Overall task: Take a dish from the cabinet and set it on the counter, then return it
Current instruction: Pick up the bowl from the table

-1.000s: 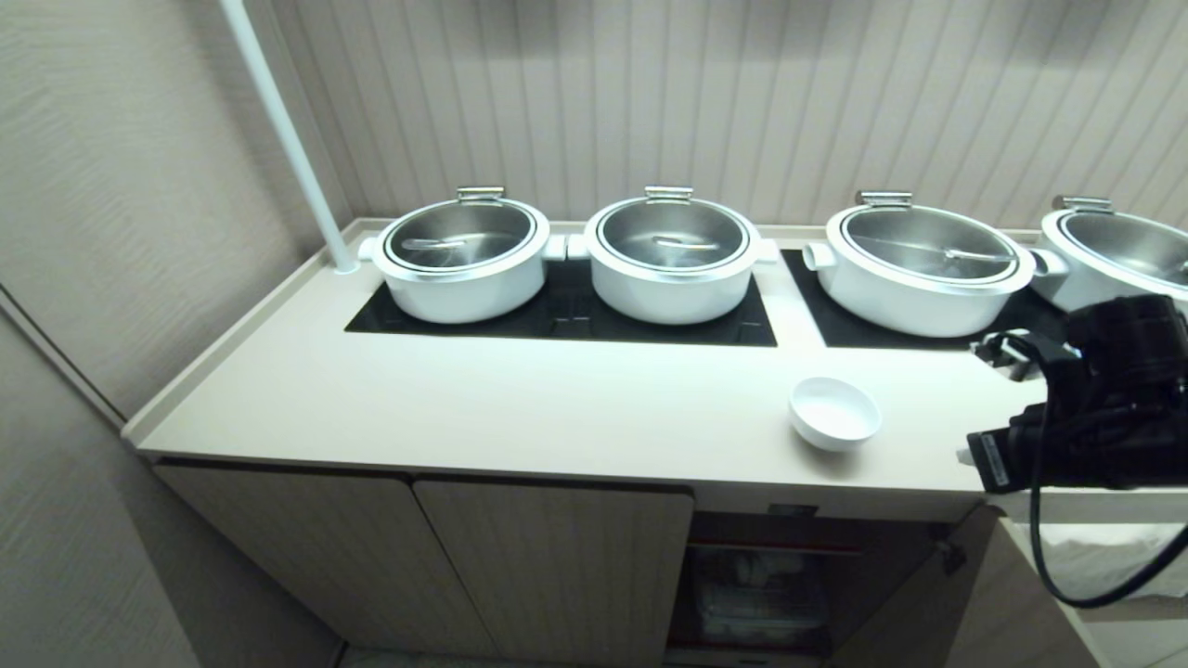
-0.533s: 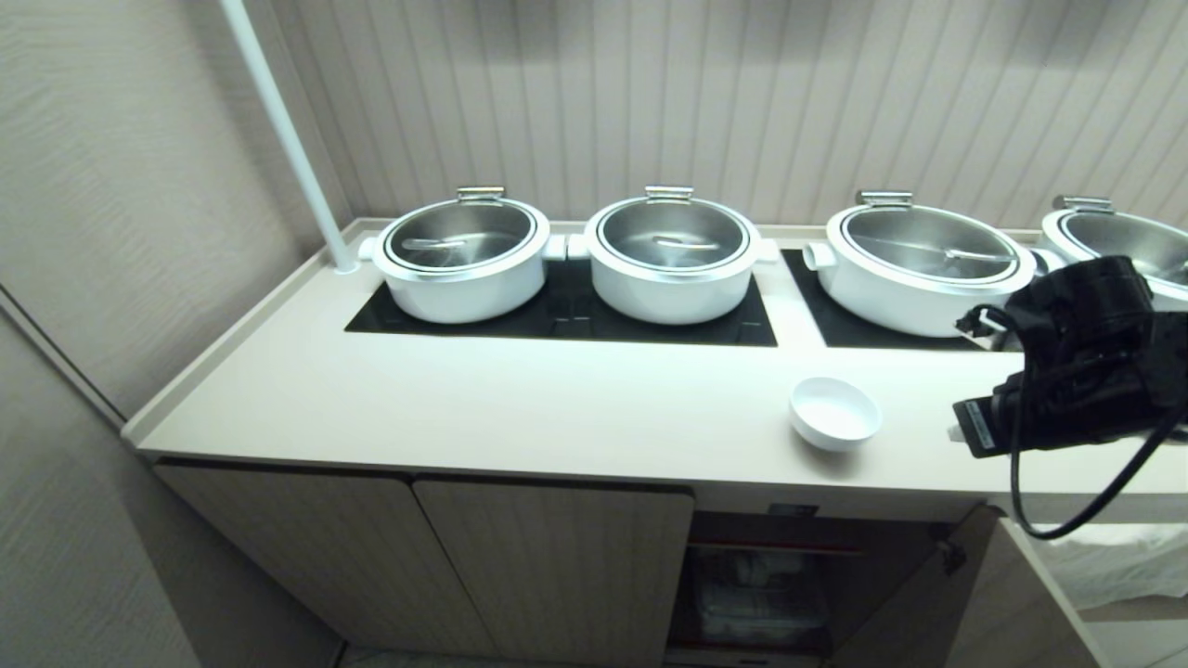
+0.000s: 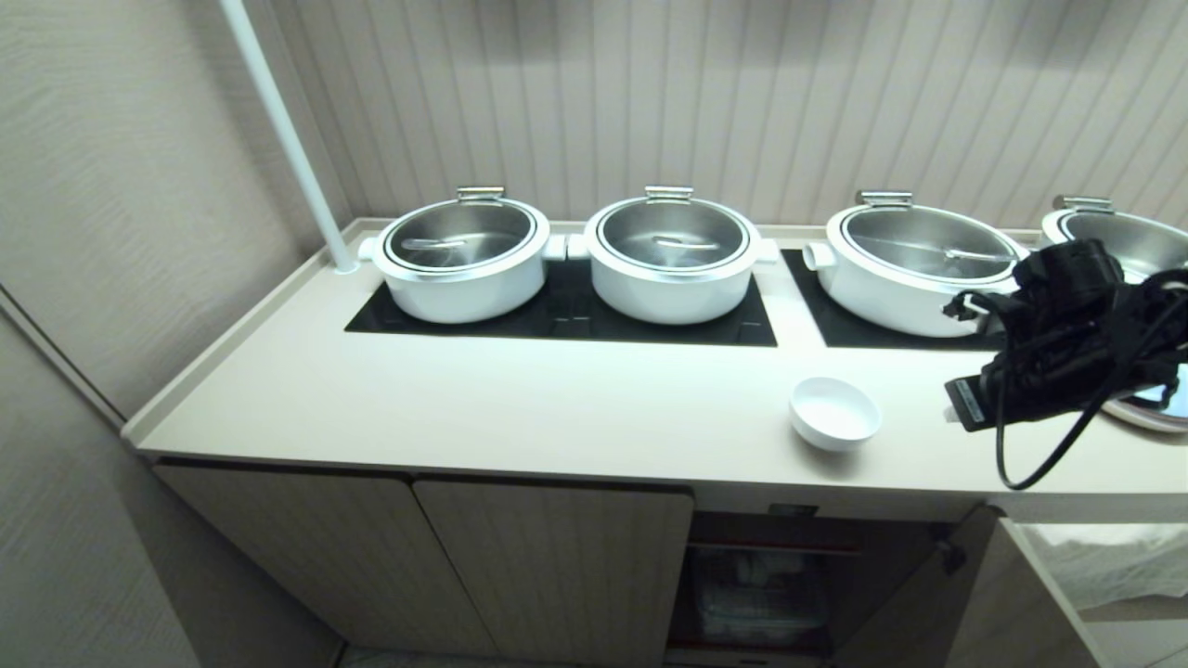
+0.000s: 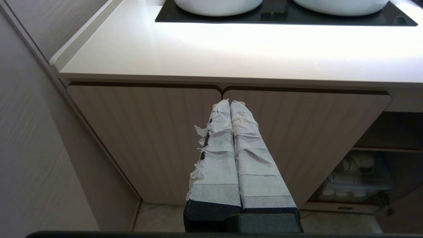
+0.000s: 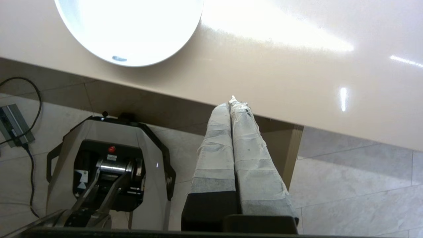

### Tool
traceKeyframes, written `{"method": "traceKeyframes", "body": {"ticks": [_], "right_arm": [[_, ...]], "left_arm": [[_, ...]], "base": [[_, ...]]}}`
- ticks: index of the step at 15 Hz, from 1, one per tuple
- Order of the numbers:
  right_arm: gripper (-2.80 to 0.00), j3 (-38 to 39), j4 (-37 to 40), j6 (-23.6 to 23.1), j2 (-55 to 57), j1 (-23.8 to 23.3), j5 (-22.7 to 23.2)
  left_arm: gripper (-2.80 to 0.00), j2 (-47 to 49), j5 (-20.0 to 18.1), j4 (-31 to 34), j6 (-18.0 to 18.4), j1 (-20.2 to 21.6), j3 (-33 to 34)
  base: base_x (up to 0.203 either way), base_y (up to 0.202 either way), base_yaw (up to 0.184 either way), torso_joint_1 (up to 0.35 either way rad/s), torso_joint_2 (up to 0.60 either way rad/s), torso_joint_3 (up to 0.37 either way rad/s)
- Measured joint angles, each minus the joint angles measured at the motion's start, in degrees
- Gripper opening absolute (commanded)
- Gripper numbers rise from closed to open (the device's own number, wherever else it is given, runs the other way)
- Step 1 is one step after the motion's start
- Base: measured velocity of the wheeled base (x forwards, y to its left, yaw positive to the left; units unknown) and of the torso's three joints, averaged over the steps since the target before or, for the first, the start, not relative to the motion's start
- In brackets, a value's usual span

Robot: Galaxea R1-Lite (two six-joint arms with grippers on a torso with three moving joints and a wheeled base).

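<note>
The dish (image 3: 833, 413), a small plain white bowl, stands upright on the counter (image 3: 557, 408) near its front edge, right of the middle. In the right wrist view the dish (image 5: 130, 29) lies on the counter (image 5: 297, 72). My right gripper (image 5: 231, 100) is shut and empty, its tips over the counter's front edge, apart from the dish. The right arm's black wrist (image 3: 1049, 362) hangs above the counter to the right of the dish. The cabinet (image 3: 557, 566) below has one compartment (image 3: 770, 584) open. My left gripper (image 4: 229, 104) is shut and empty, parked low facing the cabinet doors (image 4: 148, 132).
Several white pots with steel lids (image 3: 670, 255) stand on black cooktop panels (image 3: 566, 320) behind the dish. A white pole (image 3: 288, 139) rises at the counter's back left corner. White crockery (image 4: 357, 165) sits in the open compartment. My own base (image 5: 105, 165) is on the tiled floor.
My right arm has shifted a little over the counter's right end, towards the pots. The dish has stayed where it was.
</note>
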Motion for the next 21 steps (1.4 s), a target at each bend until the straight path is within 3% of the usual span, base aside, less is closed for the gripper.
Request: {"method": "traceKeyframes", "body": {"ticks": [7,8,21], "right_arm": [[-2.8,-2.6,0.1,-3.1,3.7,-1.1,1.3],[0.0,-2.6,0.1,-4.0,3.8,-1.3,2.4],[0.0,-0.2,0.3,-6.5,2.1,-0.8,3.4]], "left_arm": [[-2.8,0.0,0.0,0.0,0.0,0.0,0.0],[-2.8,0.0,0.0,0.0,0.0,0.0,0.0],[-2.8,0.0,0.0,0.0,0.0,0.0,0.0]], "base": [[0.0,0.0,0.0,0.0,0.0,0.0],[0.0,0.0,0.0,0.0,0.0,0.0],[0.0,0.0,0.0,0.0,0.0,0.0]]}}
